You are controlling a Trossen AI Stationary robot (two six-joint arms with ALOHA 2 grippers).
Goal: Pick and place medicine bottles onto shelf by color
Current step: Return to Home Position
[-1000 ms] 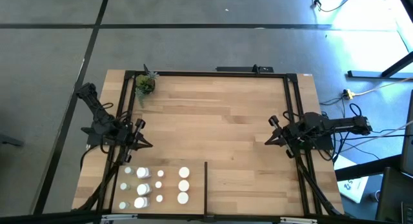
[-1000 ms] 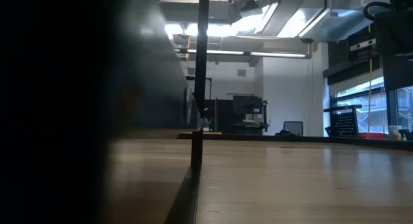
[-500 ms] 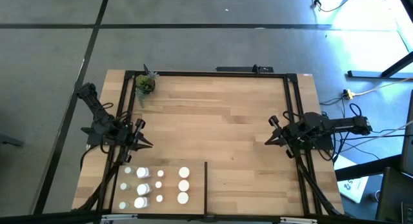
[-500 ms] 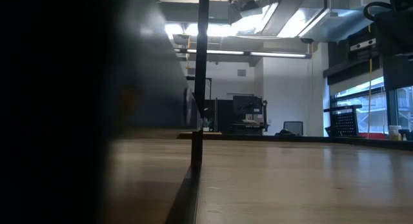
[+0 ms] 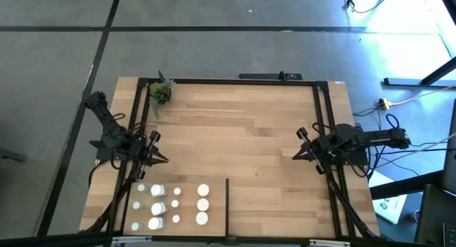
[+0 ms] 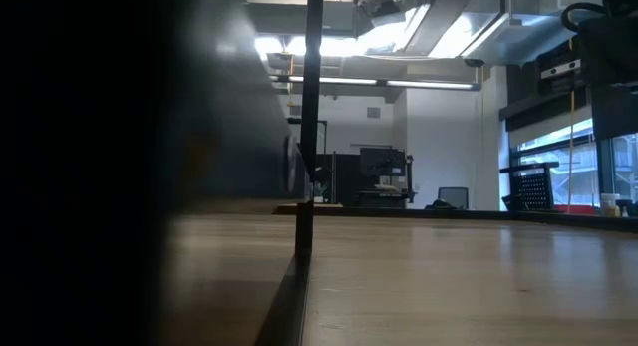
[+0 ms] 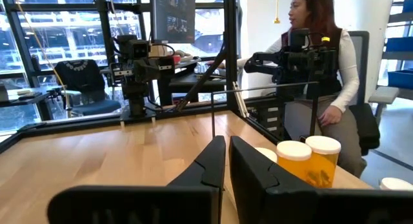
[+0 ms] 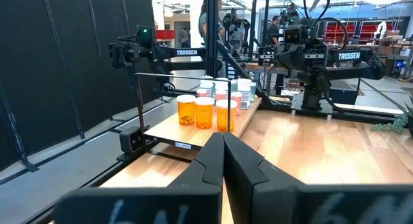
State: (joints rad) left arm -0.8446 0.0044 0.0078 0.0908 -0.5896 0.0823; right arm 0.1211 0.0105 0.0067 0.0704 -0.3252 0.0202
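The medicine bottles [image 5: 171,204] stand in rows on their bases at the near left of the light-wood shelf [image 5: 242,126], showing mostly white caps from above. The wrist views show amber bottles [image 8: 204,112] [image 7: 308,161] with white caps, and paler bottles [image 8: 222,88] behind them. My left gripper [image 5: 162,160] hovers shut at the left edge, just beyond the bottles and touching nothing. My right gripper [image 5: 295,156] hovers shut at the right edge, also clear of everything. Both point level, toward the middle of the table.
A thin black divider strip [image 5: 227,203] stands right of the bottles. A small green plant [image 5: 160,94] sits at the far left corner. Black frame bars [image 5: 235,81] ring the wood. A seated person [image 7: 322,75] is beyond the table. Bare wood spans the middle and right.
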